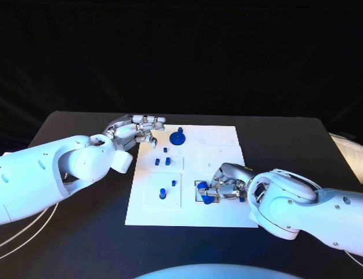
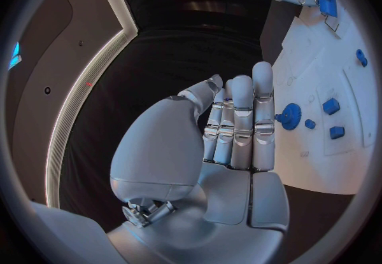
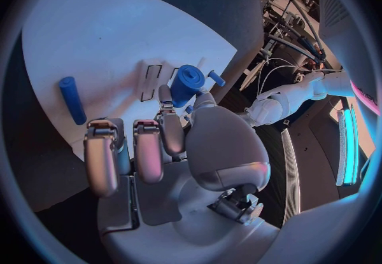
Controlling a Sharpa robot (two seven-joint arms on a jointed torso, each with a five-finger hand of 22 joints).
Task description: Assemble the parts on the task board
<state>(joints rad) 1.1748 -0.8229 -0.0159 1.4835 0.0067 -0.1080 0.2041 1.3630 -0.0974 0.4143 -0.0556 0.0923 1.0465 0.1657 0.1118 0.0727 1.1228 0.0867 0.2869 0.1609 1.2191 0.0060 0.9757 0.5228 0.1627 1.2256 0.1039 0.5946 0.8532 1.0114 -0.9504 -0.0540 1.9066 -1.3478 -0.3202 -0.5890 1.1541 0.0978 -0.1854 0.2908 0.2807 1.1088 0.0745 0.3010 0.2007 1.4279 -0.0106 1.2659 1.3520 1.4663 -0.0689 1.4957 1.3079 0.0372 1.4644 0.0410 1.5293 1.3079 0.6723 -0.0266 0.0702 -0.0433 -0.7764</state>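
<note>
Assembly partly done, by appearance. Board [image 1: 219, 212] at frame centre carries a disc [image 1: 177, 138] near its top and small pegs [image 1: 168, 161] mid-board. Right hand [image 1: 221, 187] grasps a blue part [image 1: 207, 199] at lower right. Left hand [image 1: 137, 129] released, fingers straight, upper left.

Black table [image 1: 81, 232]. White task board [image 1: 223, 174], thin dark outlines of rectangles printed on it. Blue parts: round blue disc [image 1: 177, 138] near far edge, small blue pegs [image 1: 163, 161] mid-board, blue peg [image 1: 162, 193] on raised white square [image 1: 162, 197] at near left, blue cylinder [image 3: 188, 84] against fingers of right hand [image 1: 223, 185], blue rod [image 3: 72, 99] lying on white. Silver on both hands, left hand [image 1: 137, 129] included, darker grey at finger gaps. White arm shells. White cables [image 1: 14, 232] on table at left.
</note>
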